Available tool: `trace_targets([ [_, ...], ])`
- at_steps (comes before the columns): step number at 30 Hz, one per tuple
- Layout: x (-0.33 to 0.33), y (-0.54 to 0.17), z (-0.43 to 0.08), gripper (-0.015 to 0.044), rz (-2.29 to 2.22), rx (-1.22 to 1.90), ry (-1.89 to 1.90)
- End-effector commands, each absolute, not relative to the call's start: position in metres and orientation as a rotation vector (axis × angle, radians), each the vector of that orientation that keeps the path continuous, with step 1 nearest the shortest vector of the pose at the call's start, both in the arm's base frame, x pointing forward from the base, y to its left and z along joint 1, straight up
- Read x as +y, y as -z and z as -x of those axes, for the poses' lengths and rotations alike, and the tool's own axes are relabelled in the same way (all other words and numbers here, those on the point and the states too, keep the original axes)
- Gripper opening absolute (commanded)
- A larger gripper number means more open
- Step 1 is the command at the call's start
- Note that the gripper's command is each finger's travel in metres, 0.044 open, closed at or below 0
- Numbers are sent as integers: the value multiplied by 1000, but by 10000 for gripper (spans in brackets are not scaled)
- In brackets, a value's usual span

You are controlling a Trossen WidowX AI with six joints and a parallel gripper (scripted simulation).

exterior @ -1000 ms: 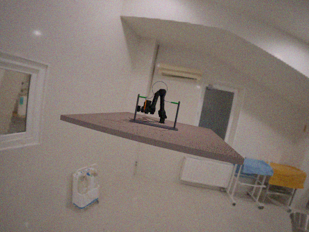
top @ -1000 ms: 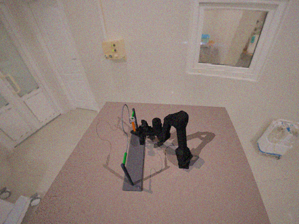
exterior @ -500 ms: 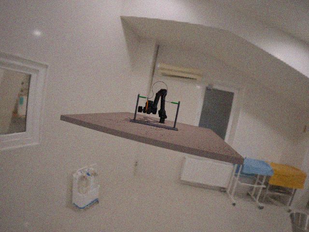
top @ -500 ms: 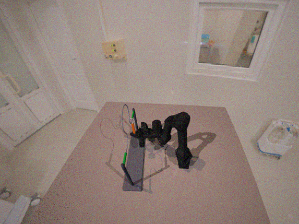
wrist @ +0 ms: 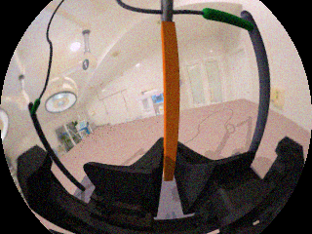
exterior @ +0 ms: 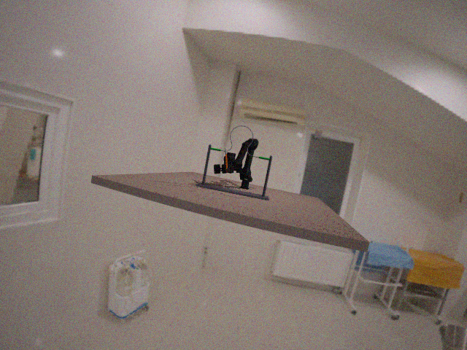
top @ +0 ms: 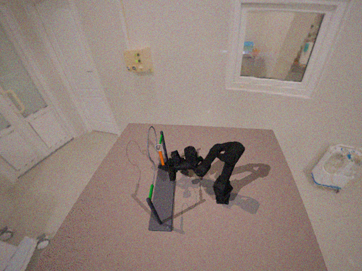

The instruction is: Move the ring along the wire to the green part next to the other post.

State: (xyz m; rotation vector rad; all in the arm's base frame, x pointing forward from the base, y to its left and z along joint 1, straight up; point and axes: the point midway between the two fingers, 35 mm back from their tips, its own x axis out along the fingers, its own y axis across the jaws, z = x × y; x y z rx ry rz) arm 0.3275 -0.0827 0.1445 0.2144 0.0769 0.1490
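Wrist view: the orange handle (top: pixel 161 157) (exterior: pixel 226 160) (wrist: pixel 171 97) rises from the gripper (top: pixel 163 167) (exterior: pixel 227 168) (wrist: pixel 166 140), whose fingers are clamped on its lower end. At its far end, ahead of the fingertips, the ring (top: pixel 156 148) (wrist: pixel 167 11) is around the grey wire (top: pixel 147 142) (exterior: pixel 241 126) (wrist: pixel 187 12), just past the nearer green part (top: pixel 160 139) (exterior: pixel 215 149) (wrist: pixel 226 19); whether they touch, I cannot tell.

The handle looks light and stiff, perhaps slightly slick. That low hold seems right, keeping the fingers away from the wire, though a small wrist tilt would swing the ring noticeably. The thin wire looks easy to brush.

Counted: one ring, one handle, one wire, two green parts and two posts. The nearer post (top: pixel 164 145) (exterior: pixel 206 165) (wrist: pixel 263 83) stands close beside the hand; the farther post (top: pixel 154 210) (exterior: pixel 267 176) (wrist: pixel 51 151), with the goal green part (top: pixel 150 192) (exterior: pixel 263 157) (wrist: pixel 35 105), lies well off on its other side, beyond the wire's tall loop.
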Motion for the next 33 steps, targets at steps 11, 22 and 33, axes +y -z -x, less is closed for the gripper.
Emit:
trace_targets([
  [11,-37,-161,-320,-150,-518,104,-160],
  [22,-16,-180,-308,-150,-696,191,-196],
  [33,2,-211,-285,-150,-920,363,-290],
])
